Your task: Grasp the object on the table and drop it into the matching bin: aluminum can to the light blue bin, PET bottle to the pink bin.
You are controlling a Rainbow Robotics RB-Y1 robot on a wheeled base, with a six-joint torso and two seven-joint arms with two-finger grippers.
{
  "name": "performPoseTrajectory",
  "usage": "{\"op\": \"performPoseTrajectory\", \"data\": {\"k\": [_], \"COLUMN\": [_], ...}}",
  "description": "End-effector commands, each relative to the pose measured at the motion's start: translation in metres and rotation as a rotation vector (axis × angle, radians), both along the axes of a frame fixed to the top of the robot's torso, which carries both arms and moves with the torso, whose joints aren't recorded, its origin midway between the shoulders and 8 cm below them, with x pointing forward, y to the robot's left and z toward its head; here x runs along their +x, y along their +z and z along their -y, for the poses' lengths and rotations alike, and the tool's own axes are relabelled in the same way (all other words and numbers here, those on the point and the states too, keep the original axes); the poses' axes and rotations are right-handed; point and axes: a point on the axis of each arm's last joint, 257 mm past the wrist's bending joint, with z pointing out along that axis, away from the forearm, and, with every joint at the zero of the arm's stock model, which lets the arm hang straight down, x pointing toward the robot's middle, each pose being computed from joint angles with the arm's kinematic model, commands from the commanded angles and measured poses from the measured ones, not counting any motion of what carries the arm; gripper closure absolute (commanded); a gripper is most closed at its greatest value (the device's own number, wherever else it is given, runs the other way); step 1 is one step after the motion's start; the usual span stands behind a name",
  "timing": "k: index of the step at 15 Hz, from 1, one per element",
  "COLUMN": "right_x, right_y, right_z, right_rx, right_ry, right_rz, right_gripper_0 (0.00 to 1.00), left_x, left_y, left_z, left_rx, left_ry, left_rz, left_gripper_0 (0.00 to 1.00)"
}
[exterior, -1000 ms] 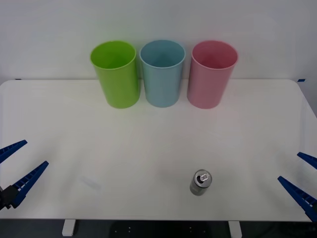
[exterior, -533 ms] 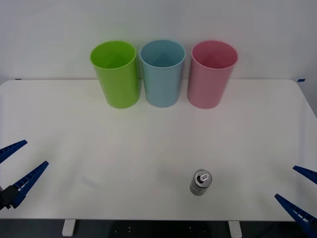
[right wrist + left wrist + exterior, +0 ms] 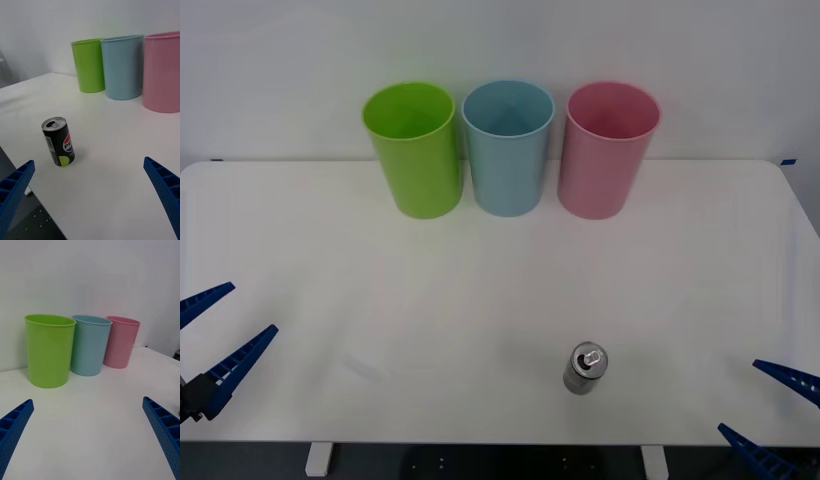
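My right gripper point(image 3: 770, 418) is spread wide at the bench's point(image 3: 480, 280) near-right edge; Pepsi can point(image 3: 585, 367) upright to its left, closer than the left gripper point(image 3: 215, 335), also spread wide.

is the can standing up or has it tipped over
Standing up. The can rests on its base on the table, its pull-tab top facing up and its label reading level; the front view shows its round top from above.
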Motion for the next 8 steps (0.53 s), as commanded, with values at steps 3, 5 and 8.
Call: {"op": "performPoseTrajectory", "data": {"k": [3, 5, 8], "right_x": [0.013, 0.022, 0.033], "right_y": [-0.020, -0.027, -0.038], "right_z": [-0.027, -0.040, -0.061], "right_rx": [0.001, 0.003, 0.003], "right_ry": [0.025, 0.025, 0.023], "right_rz": [-0.024, -0.030, -0.040], "right_gripper_0": [0.00, 0.00, 0.00], "left_x": [0.000, 0.000, 0.000], "left_y": [0.000, 0.000, 0.000], "left_z": [0.000, 0.000, 0.000], "left_rx": [0.000, 0.000, 0.000], "left_ry": [0.000, 0.000, 0.000], "left_rz": [0.000, 0.000, 0.000], "left_gripper_0": [0.00, 0.00, 0.00]}}
